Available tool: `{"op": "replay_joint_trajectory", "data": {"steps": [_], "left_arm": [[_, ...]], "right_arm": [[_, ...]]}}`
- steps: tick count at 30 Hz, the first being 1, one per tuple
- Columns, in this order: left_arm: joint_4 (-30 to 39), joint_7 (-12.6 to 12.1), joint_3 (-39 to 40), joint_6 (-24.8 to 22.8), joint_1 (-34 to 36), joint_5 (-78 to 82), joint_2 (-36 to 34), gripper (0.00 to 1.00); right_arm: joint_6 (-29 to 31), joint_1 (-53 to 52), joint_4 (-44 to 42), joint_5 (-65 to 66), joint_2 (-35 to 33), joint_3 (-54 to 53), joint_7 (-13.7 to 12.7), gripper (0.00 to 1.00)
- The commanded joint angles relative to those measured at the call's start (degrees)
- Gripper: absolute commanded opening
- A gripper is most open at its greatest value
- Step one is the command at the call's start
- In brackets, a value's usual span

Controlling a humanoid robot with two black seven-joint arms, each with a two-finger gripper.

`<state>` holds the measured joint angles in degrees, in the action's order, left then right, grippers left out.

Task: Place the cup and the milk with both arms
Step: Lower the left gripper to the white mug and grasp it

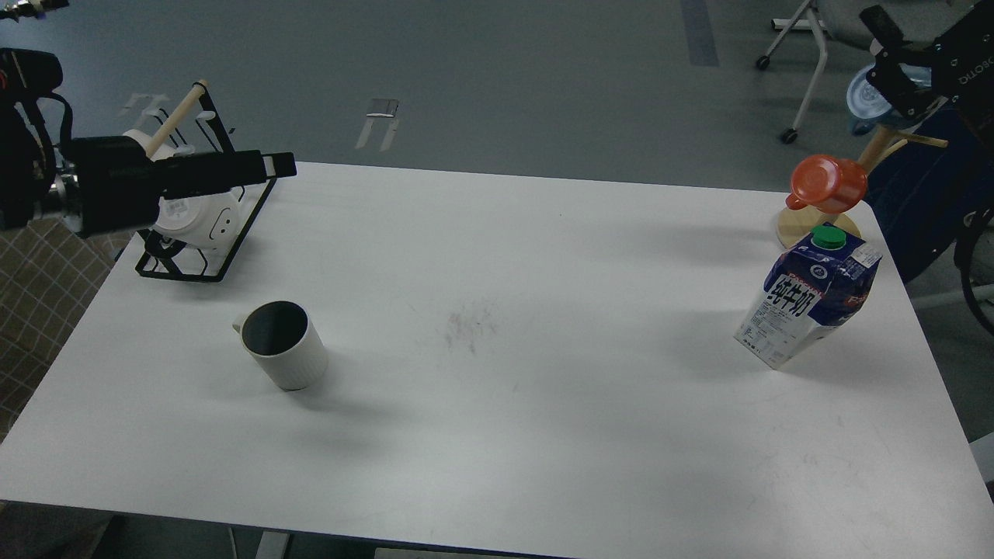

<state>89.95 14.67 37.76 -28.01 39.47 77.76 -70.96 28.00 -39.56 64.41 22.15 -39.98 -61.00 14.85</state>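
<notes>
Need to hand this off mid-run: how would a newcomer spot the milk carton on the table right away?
Start at the white table and go to its right edge, just in front of the wooden stand holding an orange cup. The milk stands there alone: a tall blue and white gable-top carton with a green screw cap and white Chinese characters, unlike the squat white mug at the left.

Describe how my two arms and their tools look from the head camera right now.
Both arms are black and blocky. The left tool ends a long rectangular black housing with a metallic ring and black cables near the left edge. The right tool is angular black, on a housing with white lettering too small to read; a dark cable loops below it.
</notes>
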Motion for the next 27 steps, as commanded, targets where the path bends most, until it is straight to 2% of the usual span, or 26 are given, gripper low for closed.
{"op": "replay_joint_trajectory", "data": {"steps": [1, 6, 10, 27], "left_arm": [[0.48, 3.16, -1.19, 0.01, -1.14, 7.83, -0.5, 0.97], [0.57, 3.43, -5.06, 0.01, -1.59, 11.8, -0.06, 0.97], [-2.75, 3.34, -7.35, 0.01, -1.5, 16.8, 2.04, 0.98], [-12.34, 3.26, -10.34, 0.01, -1.5, 21.21, 8.2, 0.98]], "right_arm": [[0.0, 0.01, 0.02, 0.0, 0.34, 0.09, -0.09, 1.0], [0.0, 0.01, 0.1, 0.0, 0.43, 0.0, 0.0, 1.0], [0.0, 0.18, 0.1, 0.0, 0.43, 0.0, 0.0, 1.0], [0.0, 0.8, 0.28, 0.0, 0.6, -0.09, 0.26, 1.0]]}}
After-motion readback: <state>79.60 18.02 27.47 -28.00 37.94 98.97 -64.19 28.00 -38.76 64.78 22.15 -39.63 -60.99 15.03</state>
